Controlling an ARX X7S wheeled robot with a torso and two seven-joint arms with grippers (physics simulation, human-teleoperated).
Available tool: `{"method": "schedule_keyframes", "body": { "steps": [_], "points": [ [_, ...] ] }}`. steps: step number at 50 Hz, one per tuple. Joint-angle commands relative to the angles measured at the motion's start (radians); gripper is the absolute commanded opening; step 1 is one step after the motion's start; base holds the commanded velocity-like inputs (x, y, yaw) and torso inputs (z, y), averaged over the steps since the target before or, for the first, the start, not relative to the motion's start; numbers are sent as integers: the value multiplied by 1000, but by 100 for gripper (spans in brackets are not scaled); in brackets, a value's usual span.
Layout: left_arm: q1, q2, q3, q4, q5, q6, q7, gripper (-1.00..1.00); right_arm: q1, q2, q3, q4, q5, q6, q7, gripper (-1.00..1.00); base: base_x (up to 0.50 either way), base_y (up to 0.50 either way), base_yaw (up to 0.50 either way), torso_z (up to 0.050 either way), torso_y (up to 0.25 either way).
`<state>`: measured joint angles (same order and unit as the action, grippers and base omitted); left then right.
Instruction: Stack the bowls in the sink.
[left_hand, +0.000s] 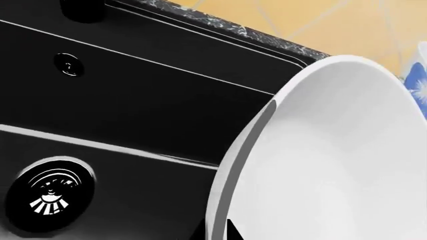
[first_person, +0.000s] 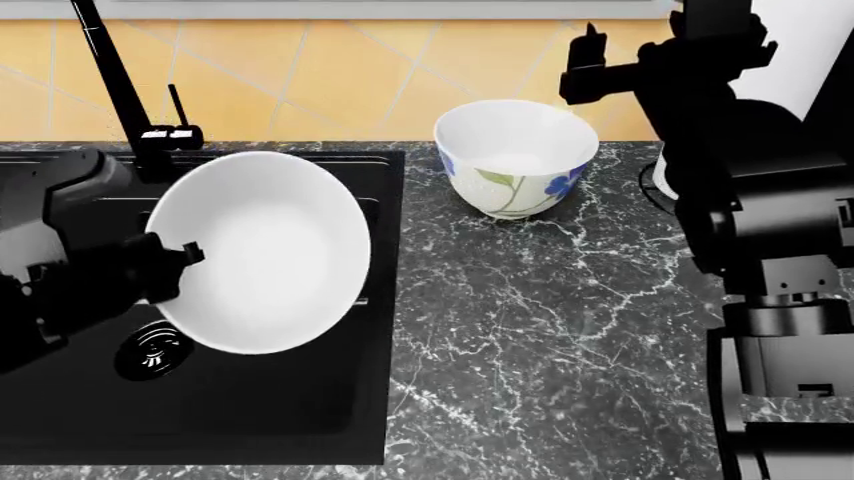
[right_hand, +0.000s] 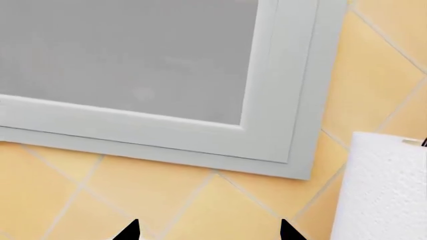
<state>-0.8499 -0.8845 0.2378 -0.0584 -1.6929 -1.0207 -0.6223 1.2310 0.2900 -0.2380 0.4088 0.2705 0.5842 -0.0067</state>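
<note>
Black at far left: left tool (first_person: 171, 262) clamped on rim of wide plain bowl (first_person: 256, 252), carried tilted above sink (first_person: 267, 420), open face turned up toward head camera. Below it, round drain (first_person: 151, 352), partly covered by bowl's edge. Behind, tall thin faucet (first_person: 118, 80) rising from rear deck. Further right, out on marble bench (first_person: 534, 330), flowered bowl (first_person: 515, 158) standing upright near tiled wall, well apart from the held one. At far right, right tool (right_hand: 208, 231) raised high, pointing at wall and window frame (right_hand: 293, 100), white paper roll (right_hand: 380, 185) beside it; only two dark tips in view with a clear gap between, so probably spread and gripping nothing.

Step in hand, by judgement: lowering wide bowl to basin floor. Best done by levelling it first, base down, then descending slowly, clear of faucet and side wall, near the middle so the second bowl can nest. Letting go only once base rests flat; dropped tilted, glossy ceramic likely to rock or slide. Afterwards, flowered bowl to be fetched and set inside.

Count: two bowls, one held over basin, one on bench; one sink; one drain; one faucet; one roll; two tools.
</note>
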Motion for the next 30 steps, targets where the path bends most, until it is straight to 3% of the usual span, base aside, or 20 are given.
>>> {"method": "schedule_keyframes", "body": {
  "steps": [1,30],
  "points": [
    [17,5,4,-39,40,27,35,-100,1,3,-2,-24,7,14,2,100,0,0,0,0,0],
    [91,-22,5,-106,99,80,52,-100,-2,6,-3,-36,18,21,8,100,0,0,0,0,0]
  ]
}}
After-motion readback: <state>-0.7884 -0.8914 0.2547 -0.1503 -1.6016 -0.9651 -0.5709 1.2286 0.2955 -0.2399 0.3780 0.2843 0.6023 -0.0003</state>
